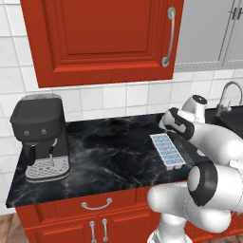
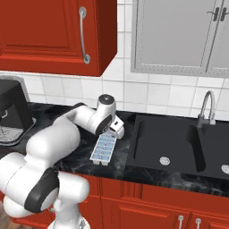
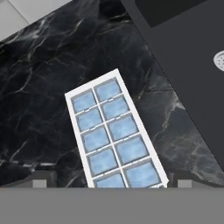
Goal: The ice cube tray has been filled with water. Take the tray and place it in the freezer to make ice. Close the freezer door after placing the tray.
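Black marble counter [image 1: 109, 156] carried the whole scene, under red cabinets [image 1: 102, 38]. Above it, the gripper [image 3: 111, 183] hung with its two fingers wide apart, one on each side of the near end of the ice cube tray [image 3: 114, 138], not closed on it. Pale blue water [image 3: 122, 127] filled its cells. Right of the tray lay the dark sink [image 2: 174, 145]; far left stood a coffee machine [image 1: 40, 135].

One pale grey rectangular ice cube tray [image 3: 114, 136] holding two rows of blue cells, one black coffee machine [image 1: 40, 135], one black sink [image 2: 167, 143], one curved metal tap [image 2: 206, 107].
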